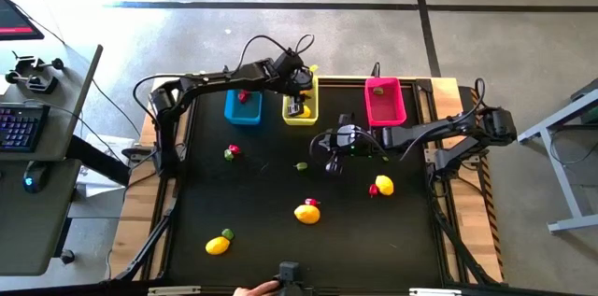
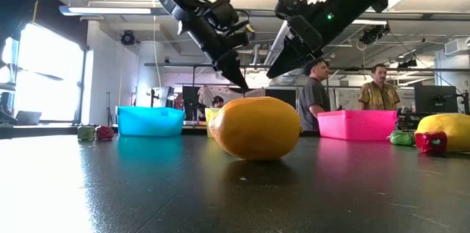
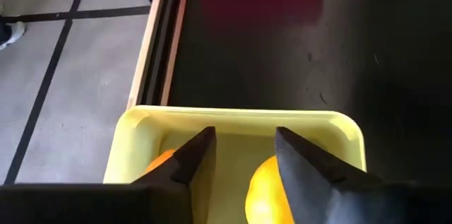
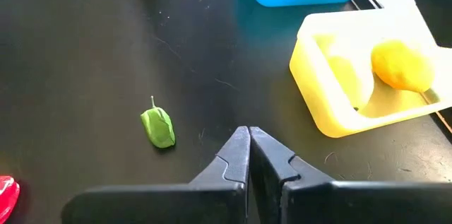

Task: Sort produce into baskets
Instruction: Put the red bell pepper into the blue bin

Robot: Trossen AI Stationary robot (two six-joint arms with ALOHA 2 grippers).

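At the upper middle of the high view, my left gripper (image 1: 299, 100) hung over the yellow basket (image 1: 311, 114), fingers parted around nothing, lemons (image 3: 265, 192) lying inside below. The blue basket (image 1: 243, 116) held a red piece (image 1: 244, 97). Right of centre, my right gripper (image 1: 334, 163) was closed, empty. Three lemons and several red and green bits were left loose on the table (image 1: 262, 212).

yellow fruit (image 2: 255, 128) foreground, pink basket (image 2: 357, 124) behind
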